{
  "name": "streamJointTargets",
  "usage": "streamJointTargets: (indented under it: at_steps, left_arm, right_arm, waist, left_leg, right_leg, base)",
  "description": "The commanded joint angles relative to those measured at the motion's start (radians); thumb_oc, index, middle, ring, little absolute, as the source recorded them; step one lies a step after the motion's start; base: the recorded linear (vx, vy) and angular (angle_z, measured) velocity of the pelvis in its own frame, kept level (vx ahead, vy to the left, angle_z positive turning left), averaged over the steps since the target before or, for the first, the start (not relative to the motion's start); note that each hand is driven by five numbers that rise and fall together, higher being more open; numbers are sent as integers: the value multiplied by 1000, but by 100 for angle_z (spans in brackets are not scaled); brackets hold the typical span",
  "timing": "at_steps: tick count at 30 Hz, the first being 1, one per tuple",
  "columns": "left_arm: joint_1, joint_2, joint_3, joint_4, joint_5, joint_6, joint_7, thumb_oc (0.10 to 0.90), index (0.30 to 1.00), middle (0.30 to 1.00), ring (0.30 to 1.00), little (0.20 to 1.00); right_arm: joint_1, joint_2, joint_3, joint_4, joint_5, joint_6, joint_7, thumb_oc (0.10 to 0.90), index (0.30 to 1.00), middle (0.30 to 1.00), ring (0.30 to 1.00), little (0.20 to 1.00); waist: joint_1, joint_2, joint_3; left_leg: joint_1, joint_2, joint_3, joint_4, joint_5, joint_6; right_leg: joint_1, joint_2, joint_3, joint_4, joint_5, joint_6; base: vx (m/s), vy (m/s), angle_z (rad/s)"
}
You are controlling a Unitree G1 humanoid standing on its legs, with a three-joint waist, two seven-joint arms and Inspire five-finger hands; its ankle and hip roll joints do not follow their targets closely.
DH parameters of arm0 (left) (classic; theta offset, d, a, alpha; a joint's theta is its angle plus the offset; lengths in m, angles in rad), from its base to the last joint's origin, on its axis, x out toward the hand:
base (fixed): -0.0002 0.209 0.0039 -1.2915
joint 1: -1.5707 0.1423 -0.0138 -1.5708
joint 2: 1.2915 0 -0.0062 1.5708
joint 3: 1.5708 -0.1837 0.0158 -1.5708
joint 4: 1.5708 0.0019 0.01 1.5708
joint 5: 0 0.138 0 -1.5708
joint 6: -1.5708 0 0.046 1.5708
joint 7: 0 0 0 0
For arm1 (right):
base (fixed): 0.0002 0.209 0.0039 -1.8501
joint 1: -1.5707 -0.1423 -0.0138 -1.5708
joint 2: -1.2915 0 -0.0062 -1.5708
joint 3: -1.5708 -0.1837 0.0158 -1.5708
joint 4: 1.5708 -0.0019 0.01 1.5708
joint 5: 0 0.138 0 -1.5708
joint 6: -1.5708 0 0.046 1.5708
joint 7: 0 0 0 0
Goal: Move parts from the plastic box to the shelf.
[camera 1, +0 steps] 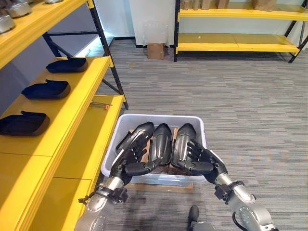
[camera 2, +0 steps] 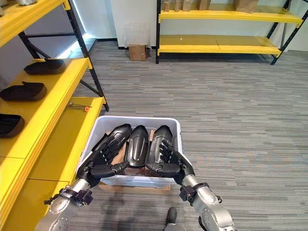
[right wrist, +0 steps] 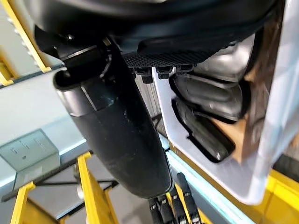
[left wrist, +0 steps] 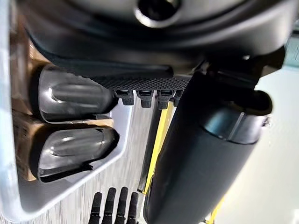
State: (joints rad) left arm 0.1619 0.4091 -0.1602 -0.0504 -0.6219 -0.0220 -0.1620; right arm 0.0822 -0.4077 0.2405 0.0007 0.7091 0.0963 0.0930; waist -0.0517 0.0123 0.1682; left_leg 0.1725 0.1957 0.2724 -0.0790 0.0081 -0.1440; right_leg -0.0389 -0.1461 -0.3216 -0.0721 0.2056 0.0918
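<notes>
A white plastic box [camera 1: 144, 118] stands on the carpet beside the yellow shelf [camera 1: 82, 91]. Three black moulded parts lie side by side in it: left [camera 1: 143, 130], middle [camera 1: 161, 140] and right [camera 1: 183, 136]. My left hand [camera 1: 128, 161] hovers open above the left part, thumb pointing at the middle one. My right hand [camera 1: 204, 159] hovers open above the right part, thumb reaching inward. In the left wrist view two parts [left wrist: 70, 95] show past the straight fingers. In the right wrist view the parts [right wrist: 210, 88] lie against the box wall [right wrist: 275, 154]. Three similar parts [camera 1: 46, 89] sit on the shelf's middle level.
A small orange-tipped tool [camera 1: 101, 105] lies on the shelf's lower level. Metal pieces [camera 1: 14, 9] sit on its top level. Brown cardboard [camera 1: 159, 186] lies under the box. A second yellow rack [camera 1: 236, 46] and a cardboard carton [camera 1: 155, 50] stand at the far wall.
</notes>
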Motion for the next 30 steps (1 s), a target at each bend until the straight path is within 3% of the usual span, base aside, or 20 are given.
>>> streamJointTargets:
  at_steps: [1,7,13,22,27,28,30]
  left_arm:
    - [-61,50,42,-126,-16,-65,-19,900,1000,1000,1000,1000]
    - [-64,44,40,-135,-12,-63,-26,900,1000,1000,1000,1000]
    - [-85,53,39,-135,-30,-52,12,900,1000,1000,1000,1000]
    - [-104,72,28,-146,-28,-18,-7,900,1000,1000,1000,1000]
    - [-122,71,20,-140,-27,-39,20,900,1000,1000,1000,1000]
    - [-136,59,16,-138,-44,-40,28,900,1000,1000,1000,1000]
    - [-148,47,10,-130,-51,-43,46,900,1000,1000,1000,1000]
  right_arm:
    - [-61,51,7,-158,9,-63,16,900,1000,1000,1000,1000]
    - [-76,43,11,-151,-14,-70,-2,900,1000,1000,1000,1000]
    - [-125,30,17,-162,-90,-103,-17,900,1000,1000,1000,1000]
    - [-235,-9,-9,-144,-166,-158,-115,900,1000,1000,1000,1000]
    - [-269,-53,-32,-113,-186,-148,-119,900,1000,1000,1000,1000]
    - [-276,-65,-34,-100,-192,-145,-118,900,1000,1000,1000,1000]
    - [-281,-69,-34,-85,-209,-151,-120,900,1000,1000,1000,1000]
  waist:
    - [15,-36,-51]
    - [14,-30,-54]
    - [17,-27,-39]
    - [52,-31,-32]
    - [53,-39,-40]
    - [56,-43,-32]
    - [59,-49,-23]
  left_leg:
    - [-4,-122,30,-8,-67,124]
    - [-3,-106,42,-3,-54,111]
    - [7,-99,50,10,-67,111]
    - [7,-82,40,33,-80,107]
    - [-14,-81,42,166,-130,94]
    - [-70,-61,45,321,-72,68]
    - [-126,-52,35,438,-56,58]
  right_leg:
    - [8,-64,3,100,-141,91]
    - [35,-49,0,87,-155,73]
    - [7,-67,-18,114,-146,82]
    - [6,-67,-61,146,-164,74]
    - [31,-27,-54,153,-205,22]
    - [63,3,-47,135,-224,-13]
    - [79,18,-39,125,-234,-33]
  base:
    - [79,-69,5]
    - [72,-53,2]
    - [83,-43,-1]
    - [79,-116,11]
    - [48,-254,12]
    - [-1,-205,5]
    - [-3,-162,1]
